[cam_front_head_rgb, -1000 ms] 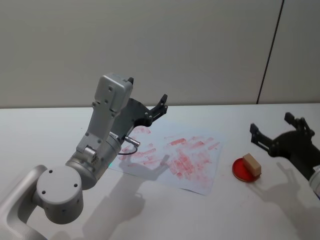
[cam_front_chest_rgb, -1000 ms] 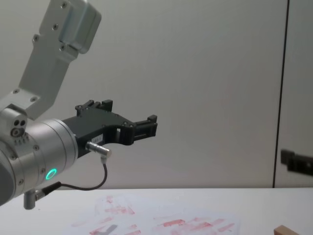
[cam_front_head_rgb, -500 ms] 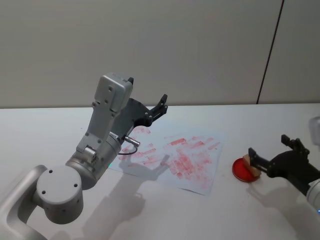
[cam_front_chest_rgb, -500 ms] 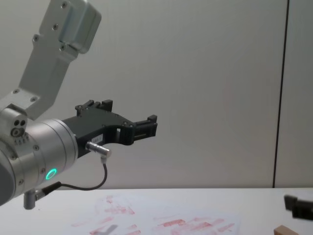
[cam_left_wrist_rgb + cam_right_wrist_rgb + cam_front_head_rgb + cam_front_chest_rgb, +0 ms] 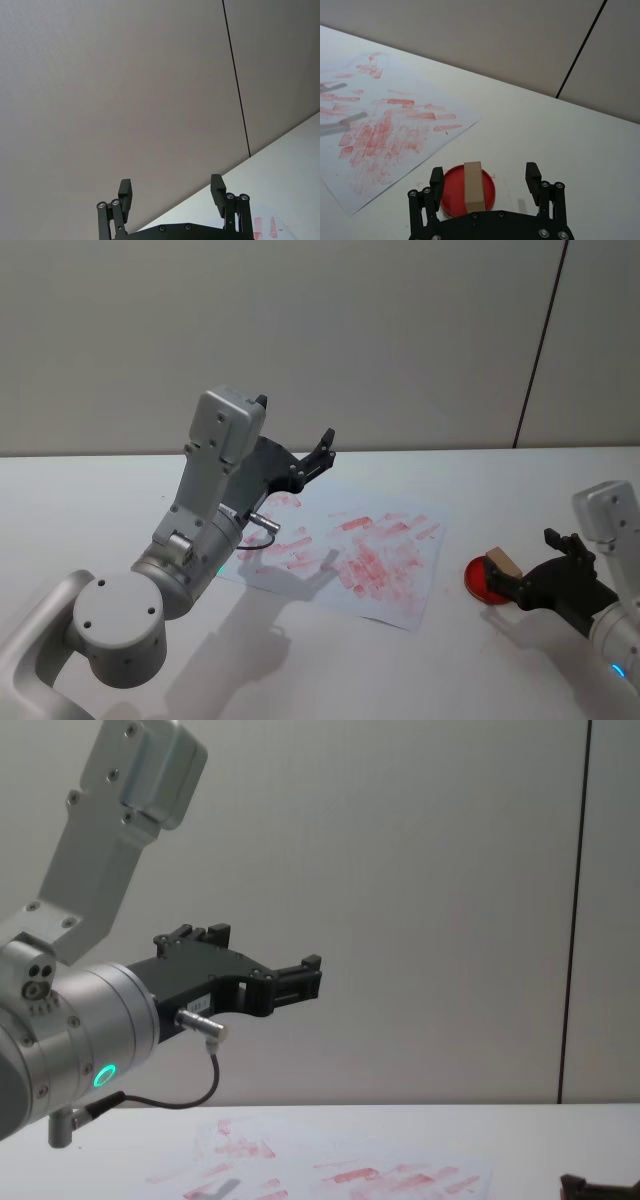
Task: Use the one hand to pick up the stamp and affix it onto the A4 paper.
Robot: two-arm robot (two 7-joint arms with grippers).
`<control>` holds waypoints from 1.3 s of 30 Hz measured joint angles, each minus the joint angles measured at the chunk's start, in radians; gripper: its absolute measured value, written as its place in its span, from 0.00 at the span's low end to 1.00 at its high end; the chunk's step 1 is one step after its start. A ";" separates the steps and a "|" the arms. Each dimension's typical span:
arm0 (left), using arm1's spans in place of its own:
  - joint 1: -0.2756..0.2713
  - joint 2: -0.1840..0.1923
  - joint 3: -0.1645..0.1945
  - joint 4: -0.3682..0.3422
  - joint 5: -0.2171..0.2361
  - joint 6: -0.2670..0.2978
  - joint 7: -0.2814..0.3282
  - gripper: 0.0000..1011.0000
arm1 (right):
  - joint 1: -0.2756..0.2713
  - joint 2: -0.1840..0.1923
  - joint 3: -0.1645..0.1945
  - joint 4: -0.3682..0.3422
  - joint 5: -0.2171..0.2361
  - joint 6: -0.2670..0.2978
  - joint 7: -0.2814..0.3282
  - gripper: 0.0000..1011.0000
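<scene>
Right now my right tool is low over the table, on the side of the red ink pad that faces away from the A4 paper. Its two black fingers are spread wide and grip nothing. They reach past the near rim of the pad, one on each side of the stamp, with a clear gap between each finger and the wood. The stamp sits a little off the middle of that gap.

The stamp is a pale wooden block lying flat on the round pad, its long side in line with my fingers. It covers the middle of the pad, and red shows on both sides of it.

The pad rests on the table near the paper's right-hand corner, with a strip of bare table between them. The paper lies flat, smeared all over with red stamp marks, and nothing stands on it.

My left tool is held high above the paper's left end, well apart from the pad. It points at the grey wall with its fingers spread and empty. A green ring light glows on that wrist, and a black cable loops beneath it.
</scene>
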 joint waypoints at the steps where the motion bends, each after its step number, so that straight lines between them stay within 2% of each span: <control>1: 0.000 0.000 0.000 0.000 0.000 0.000 0.000 0.99 | 0.000 0.000 0.000 0.000 0.000 0.000 0.000 0.99; 9: 0.000 0.000 0.000 0.000 0.000 0.000 0.000 0.99 | 0.031 -0.026 -0.015 0.055 -0.043 0.013 0.010 0.99; 26: 0.000 0.000 0.000 0.000 0.000 0.000 0.000 0.99 | 0.069 -0.062 -0.036 0.122 -0.095 0.012 0.030 0.98; 37: 0.000 0.000 0.000 0.000 0.000 0.000 0.000 0.99 | 0.080 -0.072 -0.042 0.141 -0.108 0.011 0.036 0.74; 39: 0.000 0.000 0.000 0.000 0.000 0.000 0.000 0.99 | 0.081 -0.074 -0.043 0.143 -0.111 0.010 0.036 0.64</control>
